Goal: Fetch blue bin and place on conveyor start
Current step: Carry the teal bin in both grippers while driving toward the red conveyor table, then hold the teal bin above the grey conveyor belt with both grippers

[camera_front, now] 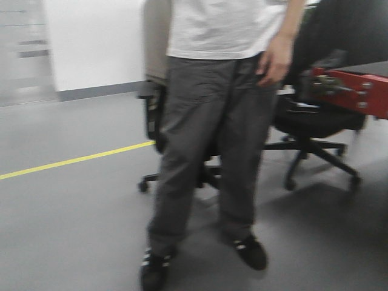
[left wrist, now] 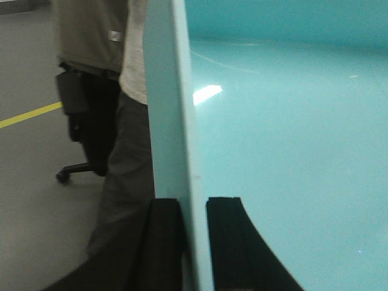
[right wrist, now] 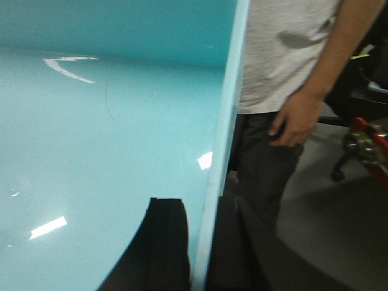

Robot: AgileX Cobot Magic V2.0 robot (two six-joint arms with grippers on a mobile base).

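1. Carrying step: the bin hangs between both arms. The left gripper is clamped on one wall and the right gripper on the opposite wall.
2. The next move is probably to drive right to the conveyor. A person stands in the way.
3. Room: grey floor, yellow line, office chairs.

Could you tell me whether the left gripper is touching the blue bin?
Touching: the left wrist view shows the left gripper clamping the blue bin wall, no gap.
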